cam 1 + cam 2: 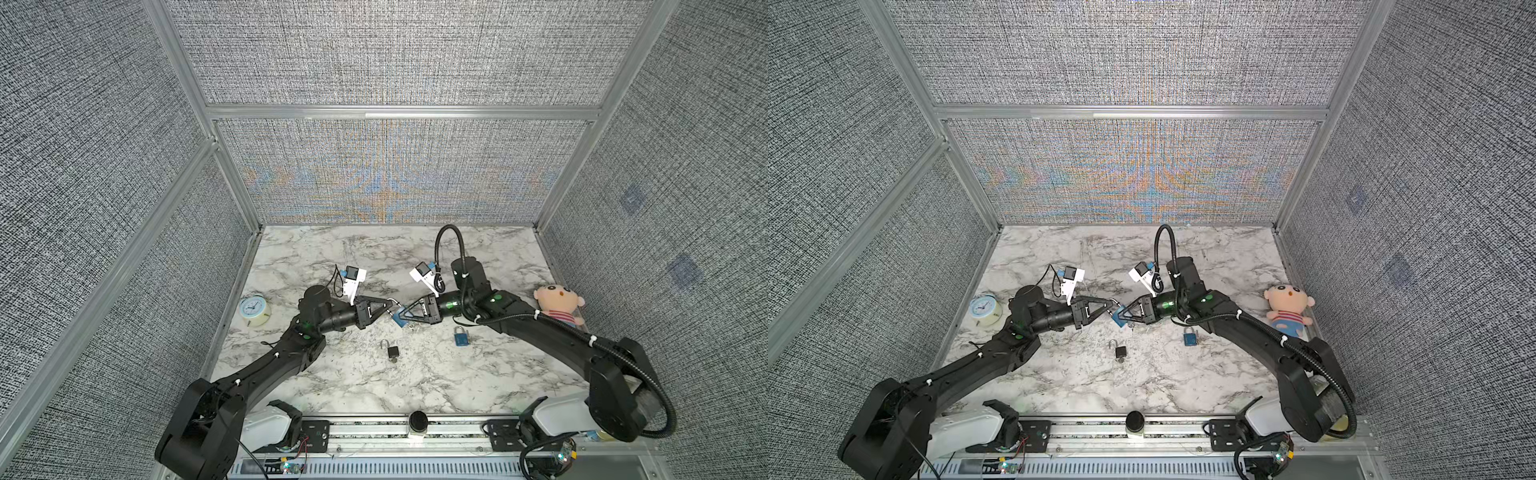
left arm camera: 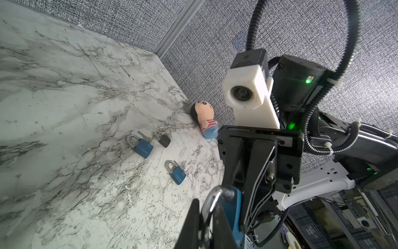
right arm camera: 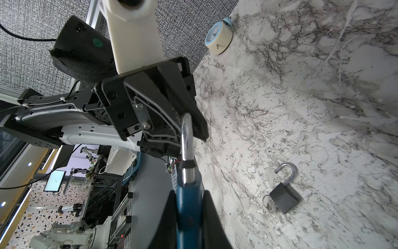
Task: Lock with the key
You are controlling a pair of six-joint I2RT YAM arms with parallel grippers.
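Observation:
A blue padlock (image 1: pixel 400 320) (image 1: pixel 1119 320) hangs above the middle of the marble table, held between both grippers. My right gripper (image 3: pixel 189 204) (image 1: pixel 405 316) is shut on its blue body (image 3: pixel 189 194). My left gripper (image 2: pixel 206 208) (image 1: pixel 390 309) is shut on its silver shackle (image 2: pixel 215 197) (image 3: pixel 186 131). Whether the shackle is latched I cannot tell. A small black padlock (image 1: pixel 392 351) (image 3: pixel 283 199) lies in front of them with its shackle swung open. A key on a ring (image 3: pixel 268 206) sticks in its base.
Another blue padlock (image 1: pixel 460 337) (image 1: pixel 1190 337) lies near the right arm. A plush doll (image 1: pixel 559 305) rests by the right wall and a small clock (image 1: pixel 254 309) by the left wall. The left wrist view shows two blue padlocks (image 2: pixel 142 147) (image 2: pixel 177 173) and a black one (image 2: pixel 164 140) near the doll.

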